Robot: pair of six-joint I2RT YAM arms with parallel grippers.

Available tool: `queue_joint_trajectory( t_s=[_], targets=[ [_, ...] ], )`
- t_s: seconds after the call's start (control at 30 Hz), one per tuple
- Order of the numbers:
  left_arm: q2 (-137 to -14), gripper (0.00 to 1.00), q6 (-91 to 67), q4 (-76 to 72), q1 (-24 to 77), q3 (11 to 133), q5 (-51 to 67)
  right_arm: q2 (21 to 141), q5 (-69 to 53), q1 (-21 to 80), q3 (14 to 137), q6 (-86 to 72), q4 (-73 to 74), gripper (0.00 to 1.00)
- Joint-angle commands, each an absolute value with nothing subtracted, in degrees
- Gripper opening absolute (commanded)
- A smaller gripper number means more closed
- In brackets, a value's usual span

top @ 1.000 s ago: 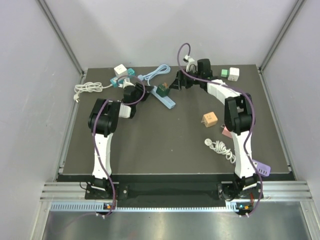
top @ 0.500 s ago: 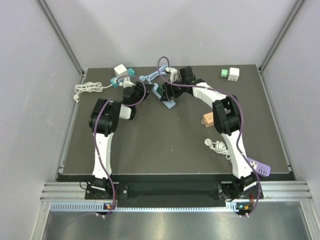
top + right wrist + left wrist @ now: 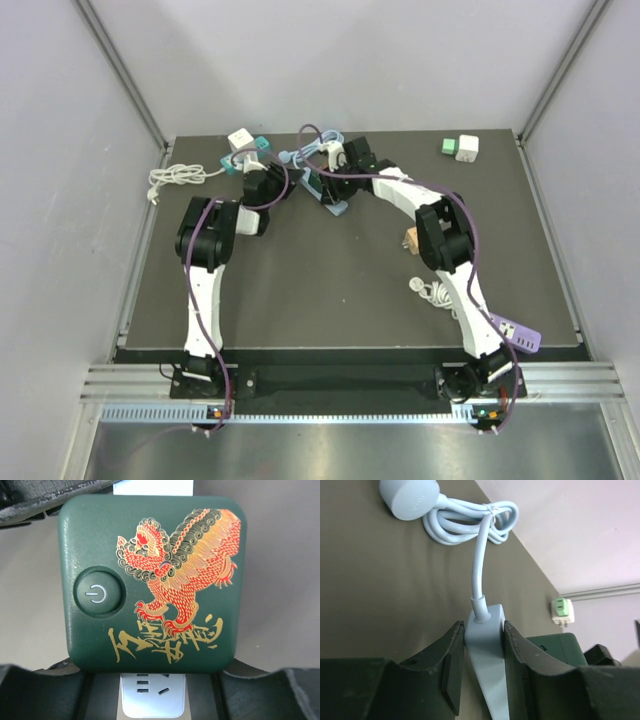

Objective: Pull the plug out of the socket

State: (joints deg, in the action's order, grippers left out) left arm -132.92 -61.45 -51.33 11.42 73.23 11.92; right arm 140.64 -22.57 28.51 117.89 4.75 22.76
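The socket is a pale blue power strip [image 3: 337, 206] at the back middle of the dark mat. My left gripper [image 3: 485, 645] is shut on its cable end [image 3: 487, 630], one finger against each side. The plug is a dark green cube [image 3: 152, 580] with a red and gold beast and a round power button, seated on the strip [image 3: 152, 697]. It also shows as a green block [image 3: 555, 647] in the left wrist view. My right gripper [image 3: 152, 680] has its fingers [image 3: 40, 690] hard against the cube's two sides. From above, the right gripper [image 3: 330, 183] hides part of the plug.
The strip's blue cable lies coiled [image 3: 316, 146] behind it. A white and teal adapter [image 3: 241, 139] and white cord [image 3: 178, 178] sit back left, green and white adapters [image 3: 461, 147] back right. An orange cube [image 3: 412, 238], white cord [image 3: 437, 293] and purple strip [image 3: 521, 336] lie right.
The right arm has swung left from the back middle to the strip, and its jaws have closed in around the green plug. The left gripper has kept its hold.
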Motion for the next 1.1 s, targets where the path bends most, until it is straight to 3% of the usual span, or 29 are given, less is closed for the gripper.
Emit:
queue_joint_trajectory(
  t_s=[0.0, 0.13, 0.23, 0.3, 0.37, 0.5, 0.67, 0.83, 0.9, 0.93, 1.07],
  targets=[
    [-126.49, 0.37, -51.35, -47.21, 11.6, 73.22, 10.2, 138.7, -9.6, 29.53, 119.89, 6.94, 21.53, 0.0],
    [-122.88, 0.35, -47.11, -44.3, 11.6, 71.29, 8.27, 136.76, -3.7, 30.06, 116.37, 8.0, 18.63, 0.0],
    [-121.82, 0.24, -46.23, -44.12, 11.69, 70.84, 8.09, 137.11, -0.36, 30.41, 116.63, 9.23, 18.55, 0.0],
    [-122.34, 0.24, -46.58, -41.94, 11.69, 71.63, 8.7, 137.63, 2.27, 30.32, 116.72, 9.58, 18.19, 0.0],
    [-122.61, 0.31, -46.67, -41.66, 11.78, 71.81, 9.31, 137.81, 3.51, 30.32, 116.98, 9.58, 17.85, 0.0],
    [-123.04, 0.55, -46.93, -41.22, 12.04, 71.1, 9.4, 136.41, 3.96, 29.71, 115.23, 8.79, 15.57, 0.0],
    [-122.7, 0.56, -45.53, -40.61, 11.95, 71.9, 9.32, 135.0, 0.88, 28.13, 112.15, 8.35, 14.15, 0.0],
    [-124.8, 0.18, -46.23, -42.71, 12.13, 75.74, 14.56, 134.82, -3.95, 27.51, 111.36, 9.84, 14.41, 0.0],
    [-127.08, 0.13, -47.54, -45.08, 12.48, 77.95, 17.04, 134.91, -5.44, 27.51, 111.36, 10.19, 14.68, 0.0],
    [-127.87, 0.04, -48.07, -45.7, 12.57, 79.87, 17.75, 134.91, -6.23, 27.51, 111.36, 10.46, 15.03, 0.0],
    [-132.09, 0.0, -49.39, -46.84, 13.53, 85.16, 18.81, 134.65, -9.4, 27.51, 110.83, 11.34, 14.94, 0.0]
  ],
)
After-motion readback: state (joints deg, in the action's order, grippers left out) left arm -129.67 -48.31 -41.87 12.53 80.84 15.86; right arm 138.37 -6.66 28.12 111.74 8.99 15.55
